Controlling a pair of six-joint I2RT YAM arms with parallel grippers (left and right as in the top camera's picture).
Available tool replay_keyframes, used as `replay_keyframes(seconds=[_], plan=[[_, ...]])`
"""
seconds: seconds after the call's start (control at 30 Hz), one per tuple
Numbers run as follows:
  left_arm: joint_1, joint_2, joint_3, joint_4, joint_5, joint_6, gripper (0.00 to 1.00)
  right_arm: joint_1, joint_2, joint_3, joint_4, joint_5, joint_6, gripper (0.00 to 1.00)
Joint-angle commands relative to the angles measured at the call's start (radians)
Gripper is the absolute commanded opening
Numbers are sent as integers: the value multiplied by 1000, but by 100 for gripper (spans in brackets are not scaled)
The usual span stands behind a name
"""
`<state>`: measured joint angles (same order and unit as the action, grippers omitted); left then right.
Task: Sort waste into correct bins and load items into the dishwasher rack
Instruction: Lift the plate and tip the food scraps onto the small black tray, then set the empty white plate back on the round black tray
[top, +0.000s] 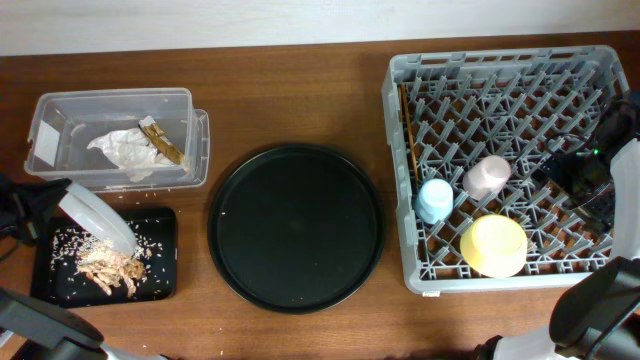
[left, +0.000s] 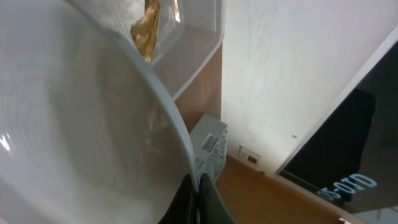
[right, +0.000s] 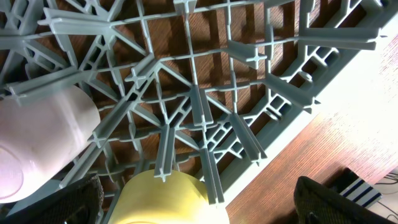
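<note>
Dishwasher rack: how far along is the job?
Done: napkin and wrapper in the clear box, scraps on the black tray; bowl, blue cup, pink cup and chopsticks in the rack. In hand: left gripper holds the plate tilted over that tray. Left: rack the plate.

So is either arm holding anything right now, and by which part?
The left tool pinches the pale plate by its rim, tilted over the flat black tray. The right tool holds nothing.

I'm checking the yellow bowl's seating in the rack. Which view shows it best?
Overhead: the whole yellow bowl shows in the dishwasher rack. Right wrist catches only part of it behind rack ribs; left wrist shows none of it.
</note>
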<state>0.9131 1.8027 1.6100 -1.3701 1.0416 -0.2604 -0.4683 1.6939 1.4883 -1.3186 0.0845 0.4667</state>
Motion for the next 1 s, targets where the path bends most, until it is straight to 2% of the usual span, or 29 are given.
replay_keyframes(seconds=[0.0,0.03,0.13,0.2,0.27,0.37,0.43,0.6,0.7,0.8,0.9,0.93,0.97], plan=[[6,-19,-6,-15,39,43,1,-3,5,5,0,5,-3,98],[6,-19,-6,-57,51,54,1,-3,5,5,0,5,-3,99],[11,-19,-6,-39,74,69,1,-3,5,5,0,5,-3,99],[18,-19,-6,53,14,60,1,-3,5,5,0,5,-3,99],[19,-19,-6,-80,21,104,1,-3,5,5,0,5,-3,99],[19,-22,-6,-169,32,144,1,-3,5,5,0,5,-3,99],[6,-35,-6,-261,120,331,1,-3,5,5,0,5,-3,99],[-39,-115,-6,-319,113,345,1,-3,5,5,0,5,-3,99],[-156,-199,-6,-318,62,344,1,-3,5,5,0,5,-3,99],[-362,-267,-6,-311,-6,344,1,-3,5,5,0,5,-3,99],[-618,-282,-6,-268,-108,336,1,-3,5,5,0,5,-3,99],[-765,-280,-6,-212,-187,304,1,-3,5,5,0,5,-3,99],[-858,-280,-6,-161,-251,240,1,-3,5,5,0,5,-3,99]])
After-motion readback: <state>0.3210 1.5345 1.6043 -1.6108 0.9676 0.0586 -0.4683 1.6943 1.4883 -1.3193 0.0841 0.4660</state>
